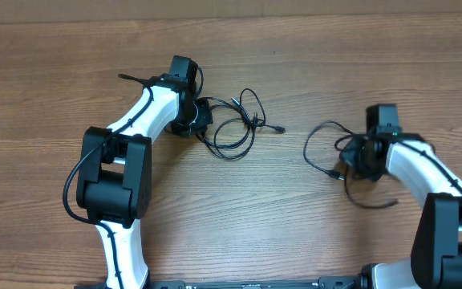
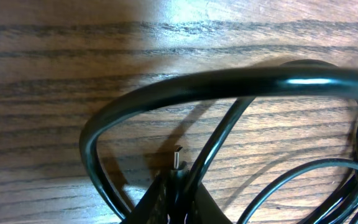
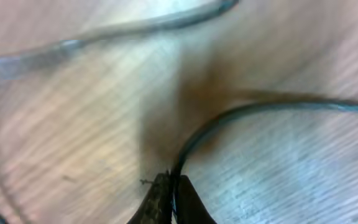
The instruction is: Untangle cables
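**Cables.** Thin black cords in two lots on the table, well apart.

- Left bunch (image 1: 231, 156): several overlapping loops left of the table's centre, just to the right of the left gripper. One small plug end (image 1: 280, 129) points right, away from the loops. In the left wrist view a loop (image 2: 229, 81) arcs across the frame close to the lens, with further strands curving at the right edge. A silver-tipped plug (image 2: 177, 160) stands up just above the fingertips.
- Right cable (image 1: 306, 148): an open loop to the left of the right gripper, with a tail curving down and to the right beneath the arm. In the right wrist view, which is blurred, one strand (image 3: 260, 109) runs from the fingertips up and off to the right.

**Left gripper** (image 1: 204, 116) (image 2: 176, 186): clenched on the left bunch at its plug end, with the silver tip poking out between the fingers.

**Right gripper** (image 1: 350, 158) (image 3: 171, 186): clenched on the right cable, fingers pressed together with the strand coming out between them.

**Left arm** (image 1: 147, 112): white and black, reaching up and to the right from the near edge.

**Right arm** (image 1: 411, 160): white and black, reaching up and to the left from the lower right corner.

**Table** (image 1: 295, 48): brown wood grain.
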`<action>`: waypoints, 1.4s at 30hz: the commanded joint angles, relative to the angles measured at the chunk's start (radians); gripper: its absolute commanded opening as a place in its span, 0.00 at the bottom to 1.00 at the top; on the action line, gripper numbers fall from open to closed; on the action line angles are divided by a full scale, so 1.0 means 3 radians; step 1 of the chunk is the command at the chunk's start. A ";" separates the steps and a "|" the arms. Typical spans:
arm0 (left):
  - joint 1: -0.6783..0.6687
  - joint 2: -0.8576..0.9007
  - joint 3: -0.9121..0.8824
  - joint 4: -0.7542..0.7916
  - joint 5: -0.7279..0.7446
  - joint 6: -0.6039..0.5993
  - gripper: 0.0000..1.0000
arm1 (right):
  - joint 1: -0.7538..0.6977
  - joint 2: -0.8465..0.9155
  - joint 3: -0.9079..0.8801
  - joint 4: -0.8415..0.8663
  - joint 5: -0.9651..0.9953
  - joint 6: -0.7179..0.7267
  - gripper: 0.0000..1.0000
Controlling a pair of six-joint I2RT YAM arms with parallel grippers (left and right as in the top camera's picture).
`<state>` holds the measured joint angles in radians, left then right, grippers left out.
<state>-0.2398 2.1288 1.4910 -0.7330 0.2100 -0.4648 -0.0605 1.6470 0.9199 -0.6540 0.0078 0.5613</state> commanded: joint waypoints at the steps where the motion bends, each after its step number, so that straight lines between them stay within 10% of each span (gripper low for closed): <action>1: 0.0019 0.0141 -0.0029 -0.0034 0.0014 0.0027 0.12 | -0.0126 -0.0023 0.0750 -0.0109 0.0085 -0.0516 0.04; 9: 0.0019 0.0141 -0.0029 -0.0034 0.0014 0.0027 0.12 | -0.0479 0.0006 0.1609 -0.0167 0.0045 -0.0837 0.07; 12: 0.0019 0.0141 -0.0029 -0.0033 0.0017 0.0025 0.13 | -0.0473 0.0083 0.1559 -0.0409 -0.0109 -0.0810 0.56; 14: 0.0019 0.0141 -0.0029 -0.0025 0.0018 0.0025 0.13 | -0.0458 0.0173 0.1555 -0.0579 -0.0202 -0.0619 0.68; 19: 0.0019 0.0141 -0.0029 -0.0023 0.0028 0.0027 0.14 | -0.0350 0.0472 0.1455 -0.0783 -0.0322 -0.0224 0.69; 22: 0.0019 0.0141 -0.0029 -0.0023 0.0028 0.0027 0.14 | -0.0262 0.0619 0.1406 -0.0764 -0.0393 -0.0023 0.86; 27: 0.0019 0.0141 -0.0029 -0.0023 0.0029 0.0027 0.15 | -0.0188 0.0730 0.1404 -0.0689 -0.0482 0.0773 0.66; 31: 0.0019 0.0141 -0.0029 -0.0022 0.0042 0.0027 0.15 | -0.0179 0.0730 0.1403 -0.0533 -0.0467 0.1802 1.00; 42: 0.0019 0.0141 -0.0029 -0.0009 0.0067 0.0027 0.16 | -0.0103 0.0886 0.1403 -0.0445 0.0109 0.1995 1.00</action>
<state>-0.2386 2.1288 1.4910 -0.7319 0.2237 -0.4648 -0.0944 1.8778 1.3380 -0.7887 -0.0330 1.1259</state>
